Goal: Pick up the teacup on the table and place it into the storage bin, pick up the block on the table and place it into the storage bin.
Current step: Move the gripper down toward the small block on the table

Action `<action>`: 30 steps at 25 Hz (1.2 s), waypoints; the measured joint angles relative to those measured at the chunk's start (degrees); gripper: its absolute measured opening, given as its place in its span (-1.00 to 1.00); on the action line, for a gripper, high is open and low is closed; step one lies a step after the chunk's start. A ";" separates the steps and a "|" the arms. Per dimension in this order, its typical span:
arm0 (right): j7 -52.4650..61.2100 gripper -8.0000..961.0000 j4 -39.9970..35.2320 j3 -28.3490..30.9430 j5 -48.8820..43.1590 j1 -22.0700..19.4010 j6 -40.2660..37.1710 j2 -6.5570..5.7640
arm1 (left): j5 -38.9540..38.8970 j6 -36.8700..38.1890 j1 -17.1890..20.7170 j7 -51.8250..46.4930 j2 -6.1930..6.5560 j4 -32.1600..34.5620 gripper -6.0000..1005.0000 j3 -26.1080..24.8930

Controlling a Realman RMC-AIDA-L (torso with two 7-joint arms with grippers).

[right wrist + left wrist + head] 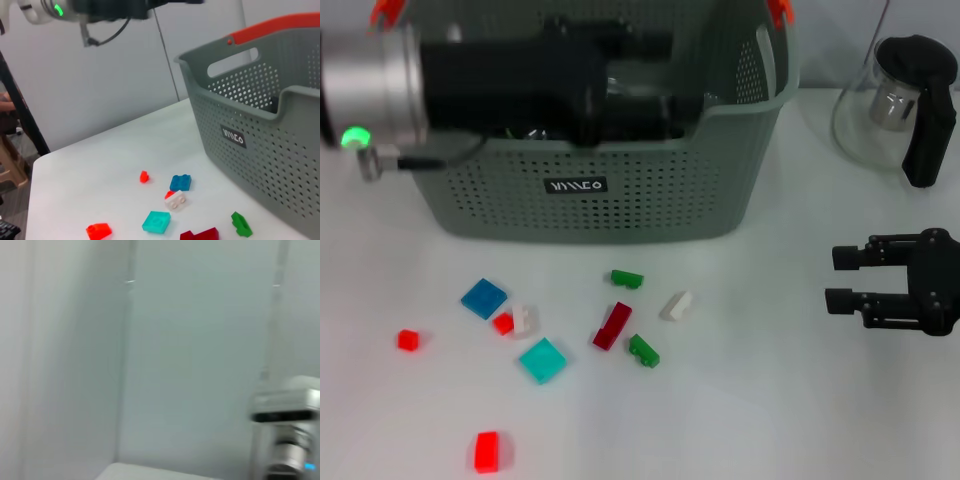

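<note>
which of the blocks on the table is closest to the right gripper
The white block, the rightmost of the scattered pieces; every other block lies farther from the right gripper.

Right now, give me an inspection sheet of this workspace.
Surface: white table, blocks scattered in front of the bin.
Job's things: grey-green perforated plastic storage bin at the back; about ten small plastic blocks, including a blue square block, a teal square block and a dark red long block. Teacup: nothing seen.
Clutter: glass teapot with black handle, beside the bin.
Grippers: left gripper reaching over the bin's opening; right gripper open, low over the table.
Cables: thin black cable at the left wrist.
Surroundings: plain pale wall.
</note>
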 joint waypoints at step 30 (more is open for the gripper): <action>22.66 0.31 -4.30 -10.68 -22.89 18.71 7.98 5.43 | 23.55 7.36 4.69 26.83 -0.06 -13.60 0.43 -8.75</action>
